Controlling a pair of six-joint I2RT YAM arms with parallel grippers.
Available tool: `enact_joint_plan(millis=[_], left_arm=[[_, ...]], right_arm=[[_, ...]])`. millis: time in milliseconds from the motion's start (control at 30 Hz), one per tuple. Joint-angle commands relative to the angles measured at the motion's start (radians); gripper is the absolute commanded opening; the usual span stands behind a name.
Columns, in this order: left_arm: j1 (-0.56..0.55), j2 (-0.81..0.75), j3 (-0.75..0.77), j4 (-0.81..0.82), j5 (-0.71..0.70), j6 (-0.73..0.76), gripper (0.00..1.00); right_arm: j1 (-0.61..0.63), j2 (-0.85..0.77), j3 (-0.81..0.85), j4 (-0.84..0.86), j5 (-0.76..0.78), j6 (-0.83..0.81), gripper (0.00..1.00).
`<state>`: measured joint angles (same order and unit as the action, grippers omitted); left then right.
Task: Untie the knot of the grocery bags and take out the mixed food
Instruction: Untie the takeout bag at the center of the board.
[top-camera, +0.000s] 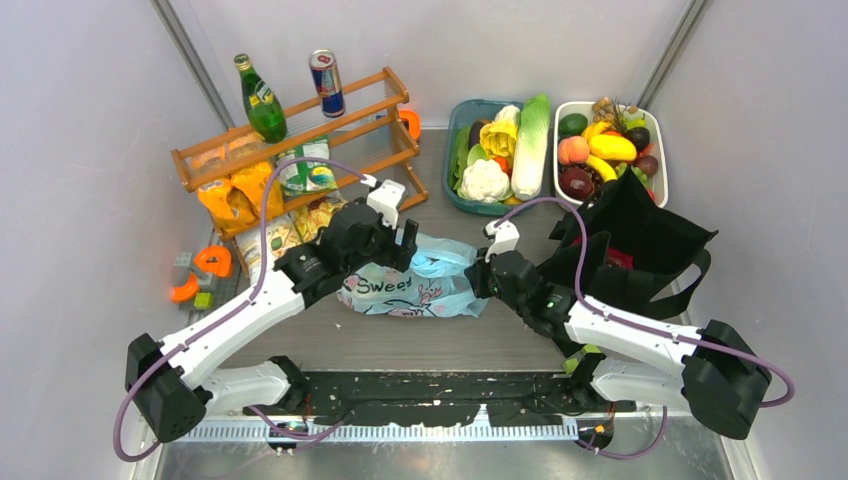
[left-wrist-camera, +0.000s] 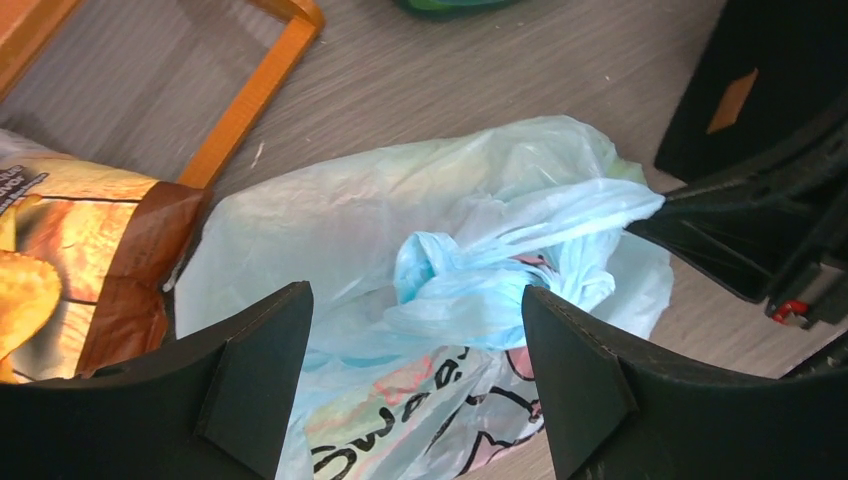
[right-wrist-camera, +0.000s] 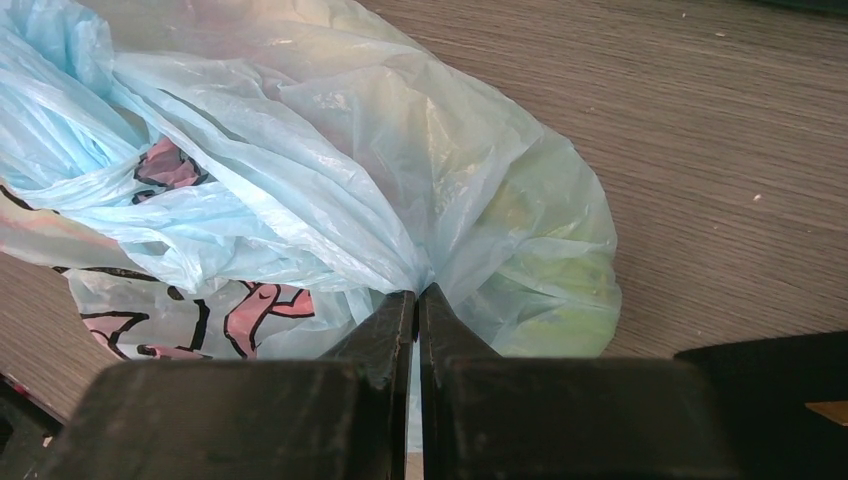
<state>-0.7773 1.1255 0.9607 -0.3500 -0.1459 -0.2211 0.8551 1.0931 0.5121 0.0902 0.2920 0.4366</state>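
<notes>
The light-blue plastic bag (top-camera: 405, 288) printed "Sweet" lies mid-table, its handles tied in a knot (left-wrist-camera: 470, 272). My left gripper (top-camera: 405, 243) hovers open over the bag's far side, fingers (left-wrist-camera: 255, 370) above and to the left of the knot without touching it. My right gripper (top-camera: 483, 268) is shut on a pinch of the bag's plastic (right-wrist-camera: 417, 285) at its right end, pulling a strand taut. Something green shows dimly through the plastic (right-wrist-camera: 540, 270). The black fabric tote (top-camera: 640, 245) stands at the right, slumped open, with something red inside.
A wooden rack (top-camera: 300, 130) at the back left carries a green bottle (top-camera: 260, 98) and a can (top-camera: 326, 82), with crisp packets (top-camera: 238, 195) under it. A teal bin of vegetables (top-camera: 505, 150) and a white bin of fruit (top-camera: 610, 150) stand at the back. Orange parts (top-camera: 200, 272) lie left.
</notes>
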Motion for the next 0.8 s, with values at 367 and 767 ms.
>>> enact_joint_plan(millis=[367, 767], left_arm=[[-0.002, 0.034, 0.041, -0.013, -0.035, -0.068, 0.72], [-0.002, 0.050, 0.014, -0.018, -0.018, -0.084, 0.59]], right_arm=[[-0.004, -0.021, -0.012, 0.041, 0.001, 0.016, 0.05], [-0.004, -0.014, -0.007, 0.036, 0.001, 0.009, 0.05]])
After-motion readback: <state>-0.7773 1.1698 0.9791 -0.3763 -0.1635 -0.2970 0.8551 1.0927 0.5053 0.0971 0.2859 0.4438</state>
